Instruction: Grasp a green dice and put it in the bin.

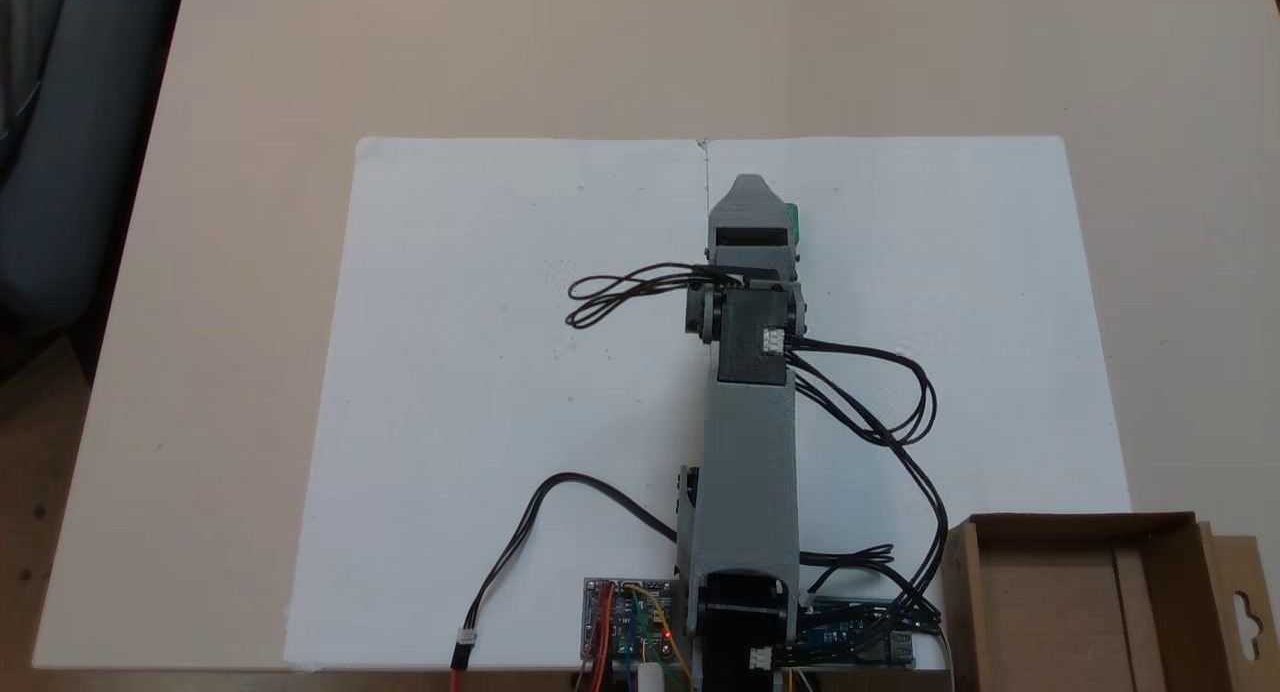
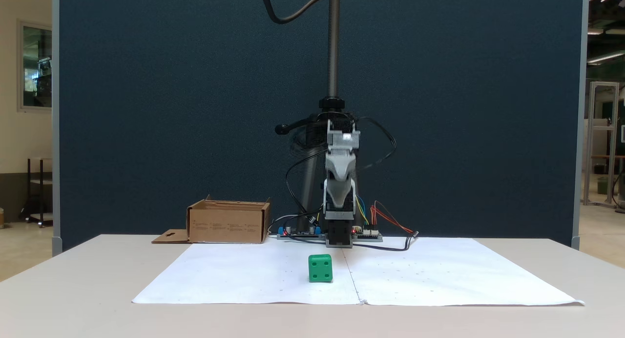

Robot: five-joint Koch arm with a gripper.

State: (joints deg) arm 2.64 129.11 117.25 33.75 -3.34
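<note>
- Dice, small bright green plastic cube (image 2: 320, 268): sits flat on white paper sheet (image 2: 244, 274), four-pip face toward the front camera; no long axis; likely awaiting pickup
- Grey printed gripper (image 2: 340, 174): raised above, no contact; jaws part open
- Shallow brown cardboard bin (image 2: 228, 222): beside the arm's base, well apart from the dice

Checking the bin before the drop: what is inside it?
In the fixed view from above, the bin shows bare cardboard floor, nothing on it. Its nearest part is cut off by the frame edge. The dice sits on the paper.
</note>
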